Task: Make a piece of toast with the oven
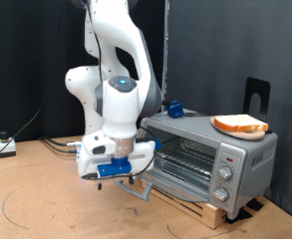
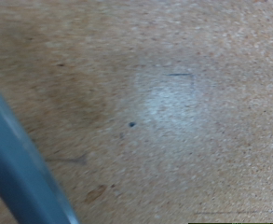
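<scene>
The toast is lying on a wooden plate on top of the oven, whose door is hanging open, mostly hidden behind the arm. The fingers are hanging low at the door's front edge, spread wide open. The wrist view is showing only brown worktop and a blurred blue-grey edge

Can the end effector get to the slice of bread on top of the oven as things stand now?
Probably yes. The pale, brown-crusted slice of bread lies uncovered on a round tan plate atop the silver-grey toaster oven, nothing above it. The end effector sits low by the open oven door.
</scene>
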Controlling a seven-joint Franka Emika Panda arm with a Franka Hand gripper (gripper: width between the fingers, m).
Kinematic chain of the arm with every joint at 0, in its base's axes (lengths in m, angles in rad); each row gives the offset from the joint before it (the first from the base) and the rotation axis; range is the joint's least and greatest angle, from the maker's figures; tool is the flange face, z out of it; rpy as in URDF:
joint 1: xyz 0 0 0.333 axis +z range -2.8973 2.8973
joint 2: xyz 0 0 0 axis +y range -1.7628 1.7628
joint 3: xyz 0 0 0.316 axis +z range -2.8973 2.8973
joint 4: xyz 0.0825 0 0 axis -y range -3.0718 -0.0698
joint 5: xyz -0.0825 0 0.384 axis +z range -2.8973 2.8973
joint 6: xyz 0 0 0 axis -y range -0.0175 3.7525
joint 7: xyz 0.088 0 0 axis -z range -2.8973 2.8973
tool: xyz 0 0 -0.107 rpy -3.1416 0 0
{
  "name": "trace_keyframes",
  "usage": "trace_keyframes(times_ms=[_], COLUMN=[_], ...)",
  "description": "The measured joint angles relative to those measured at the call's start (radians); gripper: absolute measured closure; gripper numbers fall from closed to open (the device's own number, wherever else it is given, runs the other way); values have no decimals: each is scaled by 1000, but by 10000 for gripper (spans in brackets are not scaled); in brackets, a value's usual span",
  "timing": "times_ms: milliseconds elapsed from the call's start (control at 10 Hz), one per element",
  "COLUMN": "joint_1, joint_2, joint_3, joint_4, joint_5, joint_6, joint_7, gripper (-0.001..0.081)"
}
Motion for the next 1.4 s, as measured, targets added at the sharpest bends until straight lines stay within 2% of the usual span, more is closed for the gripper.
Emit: trace_keyframes(times_ms=[500, 700, 900, 1100, 1300, 1400], joint_1=[-4, -4, -13, -44, -89, -109], joint_2=[181, 221, 230, 224, 192, 164], joint_3=[1, 7, 7, 5, 16, 23], joint_4=[63, 77, 82, 90, 108, 116], joint_5=[49, 66, 72, 101, 191, 237], joint_6=[62, 84, 96, 97, 70, 27], joint_7=[18, 18, 7, -21, -114, -166], gripper=[-1, -1, -1, -1, -1, -1])
